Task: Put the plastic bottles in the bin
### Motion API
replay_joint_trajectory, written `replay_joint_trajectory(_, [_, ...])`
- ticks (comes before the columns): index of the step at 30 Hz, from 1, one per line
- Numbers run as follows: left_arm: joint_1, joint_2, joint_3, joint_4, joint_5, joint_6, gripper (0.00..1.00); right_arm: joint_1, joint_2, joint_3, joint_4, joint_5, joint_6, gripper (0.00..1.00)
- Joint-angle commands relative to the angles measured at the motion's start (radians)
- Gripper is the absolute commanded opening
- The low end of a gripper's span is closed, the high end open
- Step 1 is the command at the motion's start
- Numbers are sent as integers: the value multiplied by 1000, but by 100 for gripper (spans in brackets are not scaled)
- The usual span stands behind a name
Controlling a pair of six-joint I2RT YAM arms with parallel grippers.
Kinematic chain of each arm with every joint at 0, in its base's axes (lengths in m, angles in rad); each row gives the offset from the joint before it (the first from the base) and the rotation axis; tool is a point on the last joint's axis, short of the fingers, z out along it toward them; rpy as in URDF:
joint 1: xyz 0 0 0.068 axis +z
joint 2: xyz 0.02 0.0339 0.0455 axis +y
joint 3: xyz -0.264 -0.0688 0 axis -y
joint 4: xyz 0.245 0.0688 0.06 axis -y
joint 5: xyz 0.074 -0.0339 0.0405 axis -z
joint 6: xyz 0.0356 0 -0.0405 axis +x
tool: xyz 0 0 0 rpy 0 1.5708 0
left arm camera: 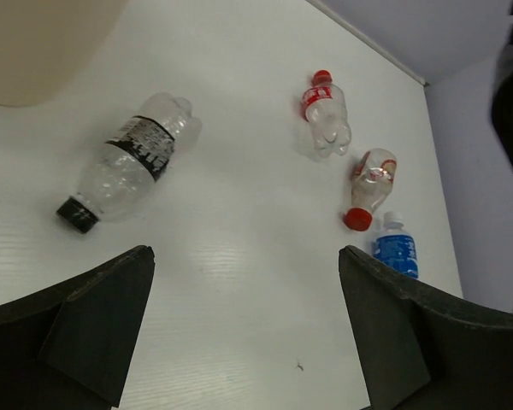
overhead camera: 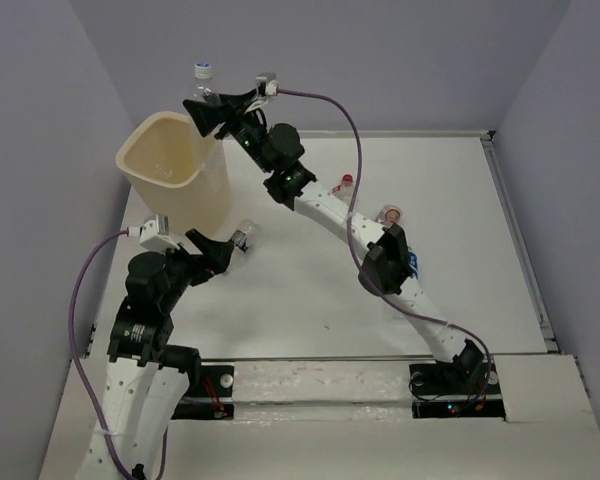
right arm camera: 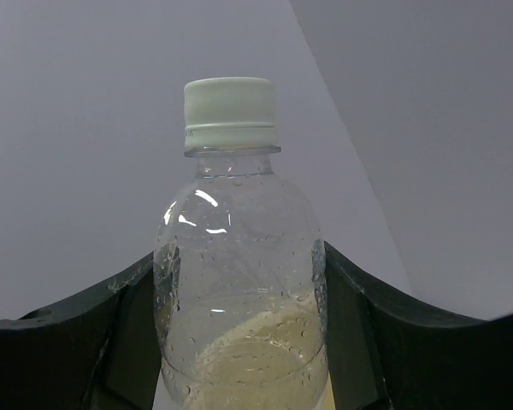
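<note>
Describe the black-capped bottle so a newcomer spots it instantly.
Find the cream-beige plastic bin at the white table's far-left corner. Beside its base a clear crinkled plastic bottle lies on its side. It alone has a black cap and black label band.

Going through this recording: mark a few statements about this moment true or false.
1. The right gripper grips a white-capped bottle. True.
2. The left gripper is shut on the black-capped bottle. False: it is open and empty; that bottle lies on the table.
3. Two red-capped bottles lie on the table. True.
4. The bin lies on its side. False: it stands upright, mouth up.
</note>
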Motion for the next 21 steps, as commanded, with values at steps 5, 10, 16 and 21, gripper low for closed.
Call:
replay_joint_trajectory(5, [-40, 31, -164, 134, 200, -163, 99, 42, 97, 88, 269, 359, 138, 15])
replay_joint_trajectory(10, [-42, 20, -185, 150, 134, -180, 99, 51, 111, 86, 252, 410, 179, 18])
replay_joint_trajectory(16, [-42, 1, -193, 172, 59, -189, 99, 69, 188, 94, 234, 422, 123, 27])
replay_joint_trajectory(21, [-43, 6, -188, 181, 8, -180, 99, 69, 225, 102, 223, 436, 113, 23])
